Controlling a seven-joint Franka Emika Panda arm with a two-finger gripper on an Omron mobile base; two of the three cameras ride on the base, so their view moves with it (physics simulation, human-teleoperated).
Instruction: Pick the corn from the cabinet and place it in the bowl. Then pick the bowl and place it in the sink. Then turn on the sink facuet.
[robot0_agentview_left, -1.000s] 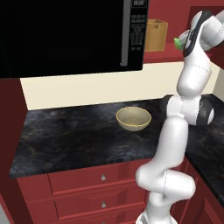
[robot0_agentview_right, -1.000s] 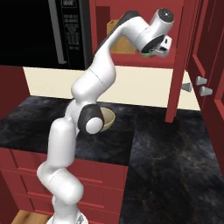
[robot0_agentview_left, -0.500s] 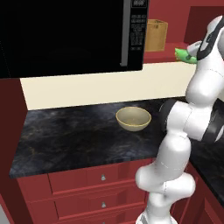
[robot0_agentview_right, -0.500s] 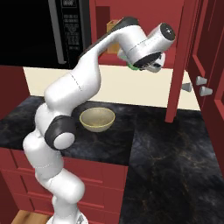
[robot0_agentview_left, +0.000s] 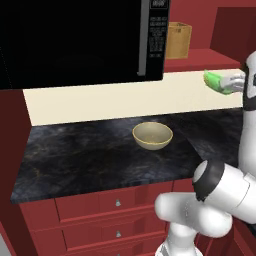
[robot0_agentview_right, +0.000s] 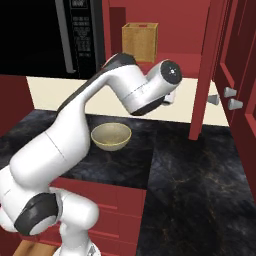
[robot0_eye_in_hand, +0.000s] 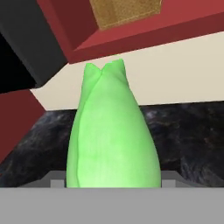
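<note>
Black marbled table (robot0_agentview_left: 90, 155) under black microwave (robot0_agentview_left: 75, 40), red cabinets. Bowl (robot0_agentview_left: 152, 135) sits on table, apart from arm. Hand (robot0_agentview_left: 226, 82) grips corn (robot0_agentview_left: 215, 80) above table; cardboard box (robot0_agentview_right: 139, 41) on cabinet shelf.

Bright green corn (robot0_eye_in_hand: 111, 131), tan-beige bowl (robot0_agentview_left: 152, 135), black marbled countertop (robot0_agentview_left: 90, 155), dark red cabinets (robot0_agentview_left: 100, 210).

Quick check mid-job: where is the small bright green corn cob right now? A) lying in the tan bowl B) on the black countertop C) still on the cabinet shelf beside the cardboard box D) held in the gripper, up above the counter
D: the small bright green corn cob sits clamped in the gripper above the black marbled countertop, and the round tan bowl is empty.
</note>
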